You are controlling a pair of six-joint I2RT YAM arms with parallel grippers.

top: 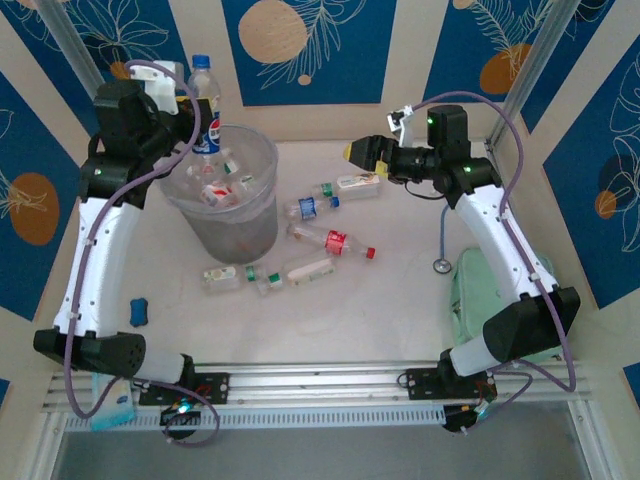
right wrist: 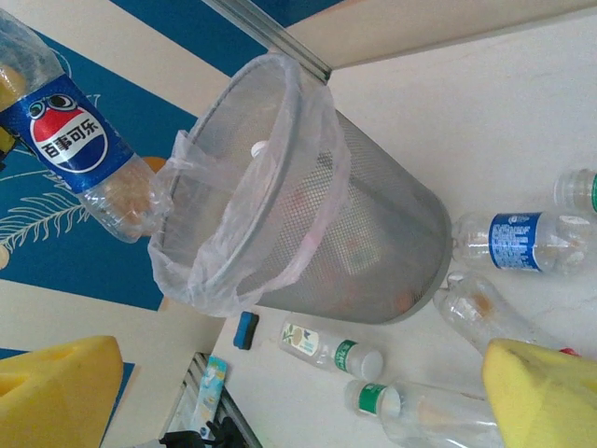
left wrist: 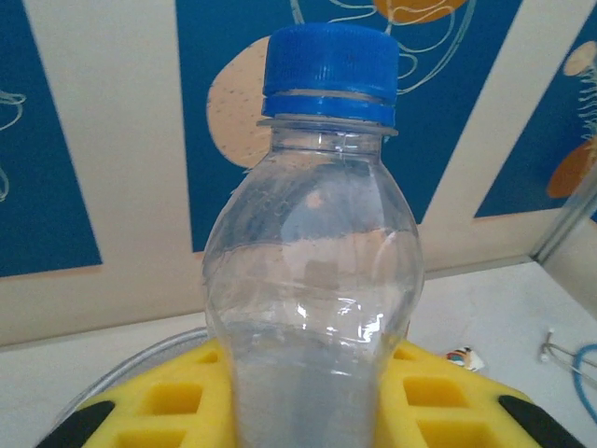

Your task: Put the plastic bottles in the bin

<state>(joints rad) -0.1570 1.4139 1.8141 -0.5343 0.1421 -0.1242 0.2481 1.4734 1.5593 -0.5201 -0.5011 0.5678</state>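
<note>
I am clamping my left gripper (left wrist: 308,411) on a clear Pepsi bottle (top: 204,112). The yellow fingers (left wrist: 177,397) are pressing its middle from both sides, partly closed to the bottle's width. The bottle is standing upright with its blue cap (left wrist: 328,70) on top. In the top view it is hanging just above the far-left part of the rim of the bin (top: 235,235), and my right wrist camera is showing its base close beside the clear bag liner (right wrist: 191,280) folded over that rim. Several more bottles (top: 215,188) are already lying inside the bin. My right gripper (top: 356,153) is hovering over the table (top: 400,300) to the right of the bin. Its jaws are standing wide apart and gripping nothing — the two yellow fingers are sitting at opposite edges of its own camera view. Just beside it a white-labelled bottle (top: 357,185) is lying on its side. Nearer the bin, a blue-labelled bottle (top: 312,207) and a red-labelled bottle (top: 337,242) are lying on the table, both on their sides. Closer to my bases, at the foot of the bin, three more are lying in a loose row. They are a green-labelled bottle (top: 222,277), a green-capped bottle (top: 266,279) and a longer pale one (top: 308,268). A pale green case (top: 478,300) is resting by my right arm, and a small blue object (top: 138,311) is lying by my left.
</note>
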